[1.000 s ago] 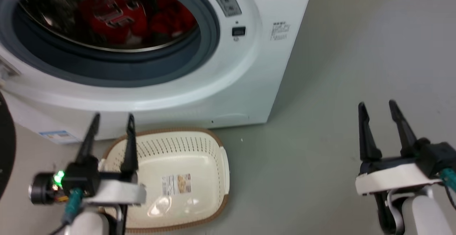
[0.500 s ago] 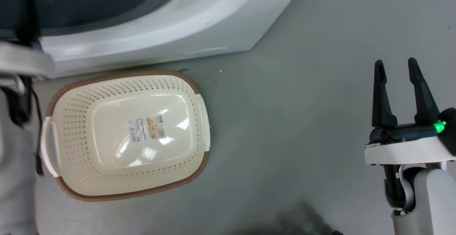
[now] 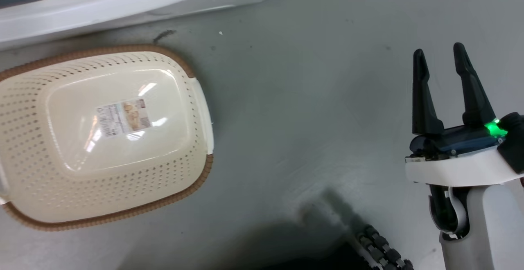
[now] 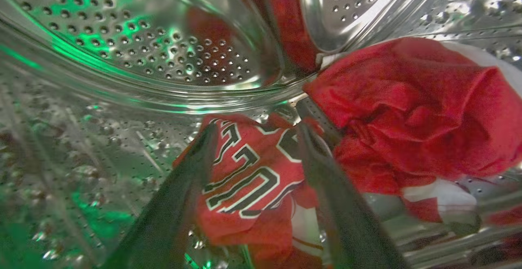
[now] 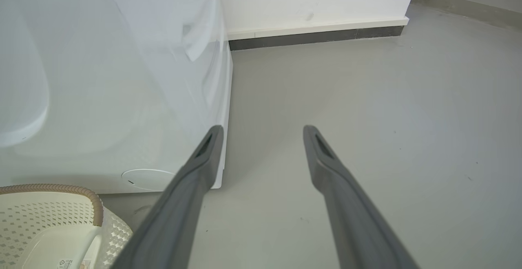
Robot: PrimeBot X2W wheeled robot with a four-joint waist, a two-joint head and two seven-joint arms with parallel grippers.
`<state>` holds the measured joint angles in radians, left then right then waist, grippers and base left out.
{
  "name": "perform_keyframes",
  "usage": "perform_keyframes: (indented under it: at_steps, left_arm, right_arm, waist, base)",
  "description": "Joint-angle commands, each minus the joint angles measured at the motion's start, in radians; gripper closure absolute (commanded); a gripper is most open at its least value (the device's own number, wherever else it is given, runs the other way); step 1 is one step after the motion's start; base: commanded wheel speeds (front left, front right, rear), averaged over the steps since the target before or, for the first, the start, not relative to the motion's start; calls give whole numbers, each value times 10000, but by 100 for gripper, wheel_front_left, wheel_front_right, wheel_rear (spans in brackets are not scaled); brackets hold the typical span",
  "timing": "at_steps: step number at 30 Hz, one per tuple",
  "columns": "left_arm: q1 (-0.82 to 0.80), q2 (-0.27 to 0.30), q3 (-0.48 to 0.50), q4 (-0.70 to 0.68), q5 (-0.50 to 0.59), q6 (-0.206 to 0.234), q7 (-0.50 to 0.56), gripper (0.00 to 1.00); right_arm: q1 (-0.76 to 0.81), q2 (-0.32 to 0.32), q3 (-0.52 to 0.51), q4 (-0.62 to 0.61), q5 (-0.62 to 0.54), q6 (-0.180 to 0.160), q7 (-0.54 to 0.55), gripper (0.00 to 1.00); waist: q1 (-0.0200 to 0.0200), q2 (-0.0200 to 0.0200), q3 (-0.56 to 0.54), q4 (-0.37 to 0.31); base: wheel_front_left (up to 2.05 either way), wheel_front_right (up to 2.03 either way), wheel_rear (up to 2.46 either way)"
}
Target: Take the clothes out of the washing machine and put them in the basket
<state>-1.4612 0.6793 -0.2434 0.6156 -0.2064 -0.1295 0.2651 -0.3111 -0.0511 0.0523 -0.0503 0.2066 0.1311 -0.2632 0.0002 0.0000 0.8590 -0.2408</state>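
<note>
The left gripper was inside the steel drum of the washing machine, fingers spread wide. The red jersey lay between them, unclamped; contact could not be told. Its black-and-white lettering was folded but partly readable. A second red garment lay just beside. The right gripper hung wide open, empty, over the floor. The basket stood near the machine, its label too small to read

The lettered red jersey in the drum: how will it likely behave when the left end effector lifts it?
Probably floppy: the jersey lies crumpled in folds, so it should drape and trail. It lies against the other red garment, so that may drag along. Likely light, being thin fabric.
</note>
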Motion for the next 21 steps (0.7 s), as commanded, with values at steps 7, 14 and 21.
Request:
perform_keyframes:
  at_steps: [7, 14, 21]
  left_arm:
    - [-2392, 1051, -1947, 957, -675, 4, 2292, 0]
    - [-3272, 1266, -2594, 1902, -1084, 3, 3323, 0]
    - [-3626, 1231, -2965, 2768, -1241, 3, 3517, 0]
  right_arm:
    - [-67, 21, 640, -439, 334, -8, -25, 0]
    - [135, 18, 986, -508, 511, -8, -26, 0]
    - [450, 20, 1010, -709, 532, -8, -25, 0]
  waist:
    - [-2, 0, 958, -996]
    - [-2, 0, 1195, -1279]
    - [-2, 0, 1346, -1306]
  base:
    - [0, 0, 0]
    - [0, 0, 0]
    - [0, 0, 0]
